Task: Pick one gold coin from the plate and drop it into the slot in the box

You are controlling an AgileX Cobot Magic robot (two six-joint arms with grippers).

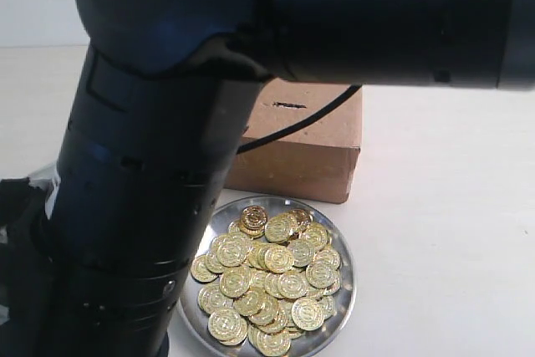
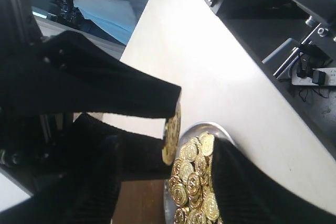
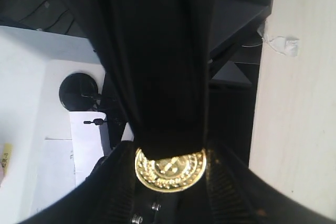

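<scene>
Closest to my left wrist camera, the left fingers (image 2: 121,90) stand open around one gold coin (image 2: 171,134), which shows edge-on at the tips of the right fingers, above the heap. My right wrist camera shows a gold coin (image 3: 170,170) face-on, its upper part hidden behind a black finger. Dark ribbed shapes flank it, which I take for the right fingers (image 3: 226,192), but I cannot tell whether they are spread or gripping. Below that coin sits the round silver plate (image 1: 224,216), piled with loose coins (image 1: 272,277), on the pale bench (image 1: 443,232). Just behind the plate stands the brown cardboard box (image 1: 301,160), with its short dark slot (image 1: 290,106) in plain sight on the top face. A large black arm (image 1: 142,206) blocks the left and top of the overview. I judge the pick done and the handover in hand. Next I must close the left fingers on the coin, let go with the right, bring the coin over the box, line its edge up with the slot, and part the fingers only once it is directly above.
</scene>
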